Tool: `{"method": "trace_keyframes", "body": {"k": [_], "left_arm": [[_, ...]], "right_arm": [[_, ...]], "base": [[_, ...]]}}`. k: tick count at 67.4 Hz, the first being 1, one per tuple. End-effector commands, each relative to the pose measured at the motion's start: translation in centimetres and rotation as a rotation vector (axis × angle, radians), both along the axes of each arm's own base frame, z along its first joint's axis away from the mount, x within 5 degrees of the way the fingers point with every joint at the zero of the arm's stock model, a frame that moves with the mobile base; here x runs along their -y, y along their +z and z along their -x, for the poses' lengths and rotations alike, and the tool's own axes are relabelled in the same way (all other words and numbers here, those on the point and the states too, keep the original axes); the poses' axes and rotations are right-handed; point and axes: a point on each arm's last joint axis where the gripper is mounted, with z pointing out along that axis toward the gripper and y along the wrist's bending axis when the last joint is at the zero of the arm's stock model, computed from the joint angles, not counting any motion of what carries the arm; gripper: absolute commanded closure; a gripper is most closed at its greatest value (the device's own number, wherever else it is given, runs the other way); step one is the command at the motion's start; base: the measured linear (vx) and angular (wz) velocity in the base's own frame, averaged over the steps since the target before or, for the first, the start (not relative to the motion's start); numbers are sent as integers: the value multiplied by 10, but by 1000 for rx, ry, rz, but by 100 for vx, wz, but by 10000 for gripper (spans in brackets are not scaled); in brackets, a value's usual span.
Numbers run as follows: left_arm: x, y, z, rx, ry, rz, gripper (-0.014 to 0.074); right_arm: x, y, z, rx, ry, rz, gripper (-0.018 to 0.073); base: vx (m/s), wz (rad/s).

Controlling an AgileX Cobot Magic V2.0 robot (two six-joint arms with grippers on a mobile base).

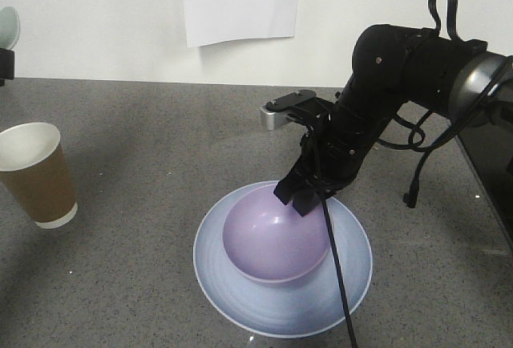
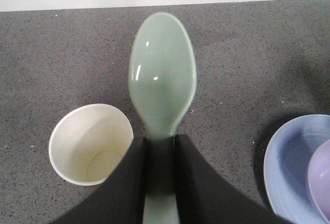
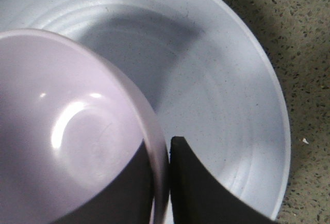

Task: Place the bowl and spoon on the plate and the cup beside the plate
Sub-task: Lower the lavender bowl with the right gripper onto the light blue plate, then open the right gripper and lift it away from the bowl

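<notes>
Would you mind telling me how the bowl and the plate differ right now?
The bowl is lavender; the plate is pale blue-grey. The bowl is deep and narrower; the plate is shallow and wider. The right gripper pinches the bowl's rim, while the plate lies ungripped on the table. Both are round and smooth.

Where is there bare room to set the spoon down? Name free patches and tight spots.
For the spoon, free: the counter between the cup and the plate, and the strip along the wall behind the cup. Crowded: the plate, mostly filled by the bowl, with the right tool clamped on the bowl's rim and a cable crossing it.
</notes>
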Motion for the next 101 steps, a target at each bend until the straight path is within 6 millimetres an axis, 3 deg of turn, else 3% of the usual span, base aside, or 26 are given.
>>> {"method": "trace_keyframes", "body": {"k": [1,26,46,57,71,81,89,96,101], "left_arm": [[0,16,5,93,-2,36,602],[0,16,5,93,-2,36,602],[0,16,5,93,-2,36,602],[0,16,5,90,-2,35,602],[0,16,5,88,-2,34,602],[0,16,5,88,-2,34,602],[0,16,5,88,-2,34,602],[0,16,5,88,-2,34,602],[0,16,5,88,-2,34,602]], "right_arm": [[2,24,10,17,23,-21,435],[8,22,6,54,25,48,295],[10,37,4,110,5,48,281],[8,77,-1,221,-19,-4,281],[15,158,15,457,-44,-117,291],[29,215,50,637,-78,-222,368],[44,248,88,758,-89,-309,468],[57,261,118,838,-95,-344,575],[68,262,141,879,-108,-368,568]], "base": [[0,0],[0,0],[0,0],[0,0],[0,0],[0,0],[0,0],[0,0],[0,0]]}}
